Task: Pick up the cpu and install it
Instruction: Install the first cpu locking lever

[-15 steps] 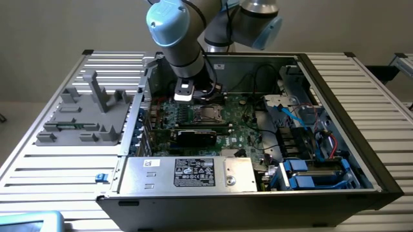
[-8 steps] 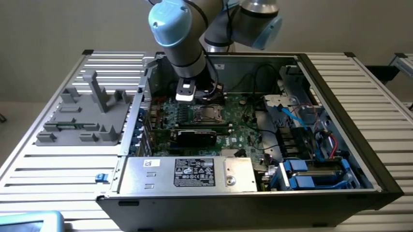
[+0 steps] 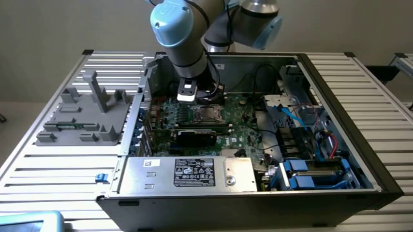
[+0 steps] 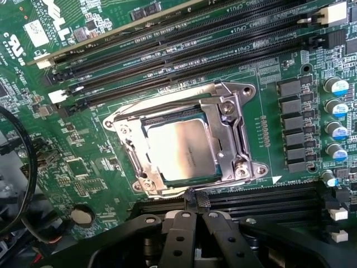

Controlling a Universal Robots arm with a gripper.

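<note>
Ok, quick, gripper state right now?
Gripper: shut, holding nothing; the cpu sits in the socket on the motherboard.

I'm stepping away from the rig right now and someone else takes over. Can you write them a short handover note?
Gripper: shut, holding nothing, poised over the motherboard beside the socket.
Cpu: lying flat inside the metal socket frame, silver top up, apart from the fingers.
Done: cpu picked up and seated in the socket.
Left: whether the socket is latched cannot be told; check that.
</note>
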